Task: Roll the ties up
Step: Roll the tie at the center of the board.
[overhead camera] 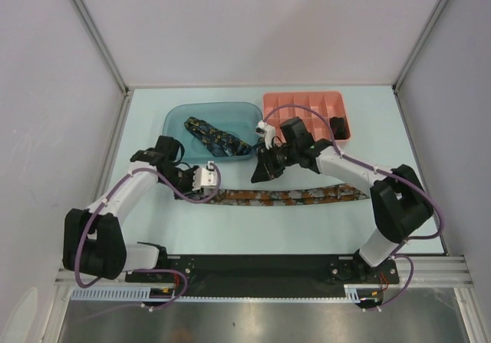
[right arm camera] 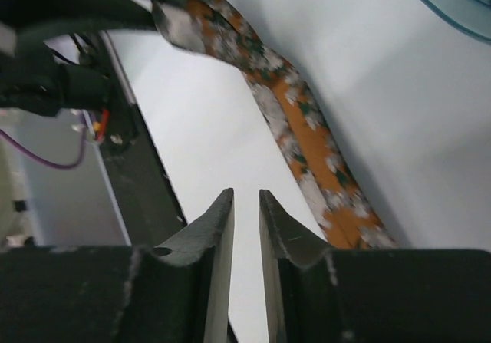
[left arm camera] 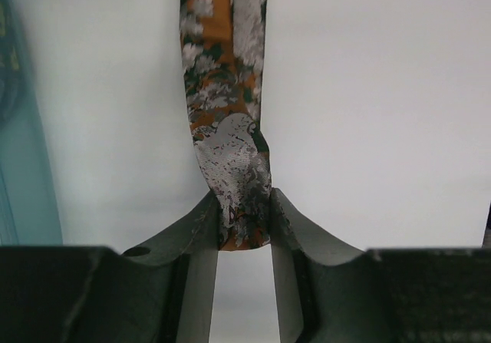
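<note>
The orange-brown-white flecked tie (overhead camera: pixel 291 196) lies stretched flat across the table's middle. My left gripper (overhead camera: pixel 201 182) is shut on its left end, and the folded tip is pinched between the fingers (left arm camera: pixel 244 224) while the strip (left arm camera: pixel 226 67) runs away from them. My right gripper (overhead camera: pixel 258 174) hovers just behind the tie's middle. Its jaws (right arm camera: pixel 245 199) stand a narrow gap apart with nothing between them, and the tie (right arm camera: pixel 307 136) passes to their right. The navy tie (overhead camera: pixel 219 137) lies crumpled in the blue tray (overhead camera: pixel 178 118).
A salmon compartment tray (overhead camera: pixel 295 101) at the back right holds a small dark bundle (overhead camera: pixel 337 124). The blue tray's edge (left arm camera: pixel 27 166) shows left of the left gripper. White enclosure walls stand on both sides, and a black rail (overhead camera: pixel 261 265) runs along the near edge.
</note>
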Controlling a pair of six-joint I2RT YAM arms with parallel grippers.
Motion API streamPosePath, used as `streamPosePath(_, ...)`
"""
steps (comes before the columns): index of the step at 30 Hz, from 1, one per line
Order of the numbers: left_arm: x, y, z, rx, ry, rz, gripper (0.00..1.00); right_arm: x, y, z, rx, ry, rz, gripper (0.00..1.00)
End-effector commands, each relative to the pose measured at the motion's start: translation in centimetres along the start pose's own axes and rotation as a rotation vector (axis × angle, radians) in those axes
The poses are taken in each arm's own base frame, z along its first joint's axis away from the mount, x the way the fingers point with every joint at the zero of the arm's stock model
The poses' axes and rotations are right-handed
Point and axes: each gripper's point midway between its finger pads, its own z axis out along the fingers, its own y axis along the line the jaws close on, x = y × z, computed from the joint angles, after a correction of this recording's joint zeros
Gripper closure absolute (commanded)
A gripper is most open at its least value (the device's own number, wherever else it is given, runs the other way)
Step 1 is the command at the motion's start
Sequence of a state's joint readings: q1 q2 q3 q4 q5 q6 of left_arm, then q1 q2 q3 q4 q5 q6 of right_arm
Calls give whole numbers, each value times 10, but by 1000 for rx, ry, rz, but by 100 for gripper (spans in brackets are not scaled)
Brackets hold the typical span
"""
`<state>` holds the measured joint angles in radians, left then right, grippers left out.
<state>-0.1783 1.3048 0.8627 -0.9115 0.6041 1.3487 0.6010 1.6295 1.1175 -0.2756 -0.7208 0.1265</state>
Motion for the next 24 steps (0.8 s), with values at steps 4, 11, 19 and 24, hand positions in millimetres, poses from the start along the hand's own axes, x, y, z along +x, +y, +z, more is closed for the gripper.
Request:
streamPosePath(4, -54, -10, 17, 72, -122, 10, 64, -30, 35, 28, -146, -113, 66, 69)
streamPosePath(11, -77, -1, 48, 108, -199, 12, 64, -7, 33, 52, -171, -90, 114, 64)
streamPosePath(19, -89, 12, 57, 138, -225, -3, 64, -4, 36, 71, -187, -93, 160, 59)
streamPosePath(24, -97, 10, 59, 166, -266, -13, 63, 0, 31, 82, -168, -97, 223, 56)
